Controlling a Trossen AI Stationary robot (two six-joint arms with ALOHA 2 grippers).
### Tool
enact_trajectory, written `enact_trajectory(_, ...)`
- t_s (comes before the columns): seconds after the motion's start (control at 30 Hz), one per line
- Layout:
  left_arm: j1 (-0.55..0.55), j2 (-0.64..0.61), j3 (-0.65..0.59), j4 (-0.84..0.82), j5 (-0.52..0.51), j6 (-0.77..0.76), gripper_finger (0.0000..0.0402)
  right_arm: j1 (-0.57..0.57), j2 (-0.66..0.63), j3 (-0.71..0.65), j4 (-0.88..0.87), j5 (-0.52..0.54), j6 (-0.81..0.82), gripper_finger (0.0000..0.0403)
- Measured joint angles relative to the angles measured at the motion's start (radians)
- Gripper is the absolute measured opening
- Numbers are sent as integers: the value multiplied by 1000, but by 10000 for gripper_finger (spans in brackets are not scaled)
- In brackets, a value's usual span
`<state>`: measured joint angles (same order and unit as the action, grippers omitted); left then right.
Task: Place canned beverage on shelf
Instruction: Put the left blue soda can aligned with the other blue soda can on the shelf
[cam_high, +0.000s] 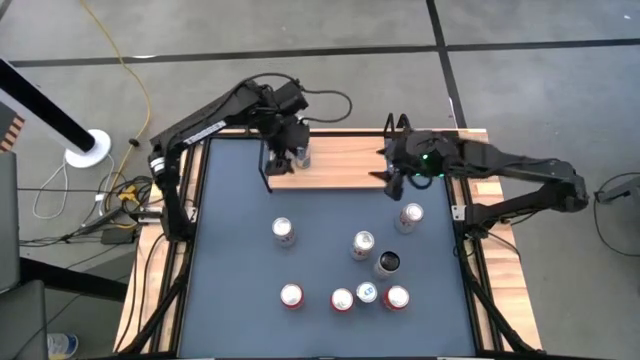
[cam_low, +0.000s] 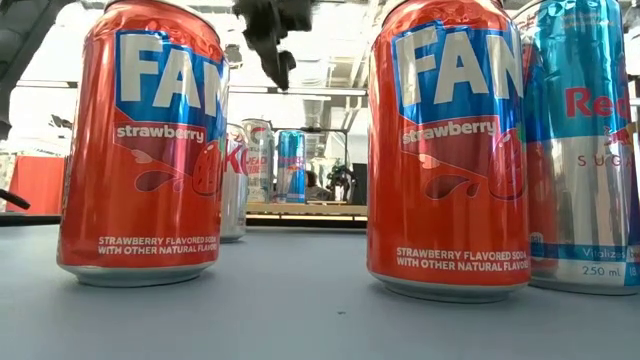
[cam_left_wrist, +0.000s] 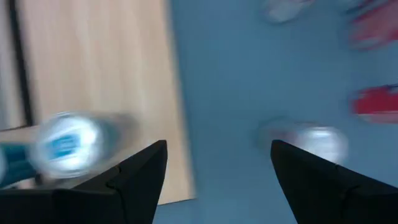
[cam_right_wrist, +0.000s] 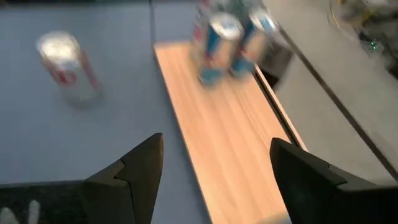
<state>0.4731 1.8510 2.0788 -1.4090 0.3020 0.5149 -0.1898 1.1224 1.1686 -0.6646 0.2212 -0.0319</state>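
Light-wood shelf (cam_high: 335, 160) with black rod uprights carries two blue-and-silver cans (cam_right_wrist: 233, 46) at its left end; most of the board lies bare. Eight cans (cam_high: 362, 244) wait on the grey table (cam_high: 230, 250). Left end effector (cam_high: 283, 160) and right end effector (cam_high: 395, 185) hover open, empty, over opposite shelf ends.

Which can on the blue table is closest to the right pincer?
The silver-topped can just below the right pincer, nearest the table's right edge. The other loose cans stand farther down the table, away from it.
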Motion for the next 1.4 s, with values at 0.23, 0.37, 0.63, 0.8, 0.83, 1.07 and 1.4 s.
enact_trajectory(0.23,-201,-173,0,10,-26,-85,275,5,136,-229,574,-65,7,276)
enact_trajectory(0.37,-365,-277,-15,50,-114,-180,275,-4,289,-239,801,-76,27,276)
enact_trajectory(0.63,-697,-455,-165,163,-473,-373,275,-3,583,-134,933,-120,36,276)
enact_trajectory(0.8,-850,-508,-253,189,-593,-492,275,-23,686,-42,941,-148,34,276)
enact_trajectory(0.83,-877,-516,-270,189,-614,-512,275,-29,704,-27,937,-148,35,276)
enact_trajectory(1.07,-1000,-550,-369,189,-750,-582,275,-78,800,71,918,-215,52,276)
enact_trajectory(1.4,-1073,-550,-370,186,-831,-641,275,-104,814,113,801,-224,22,276)
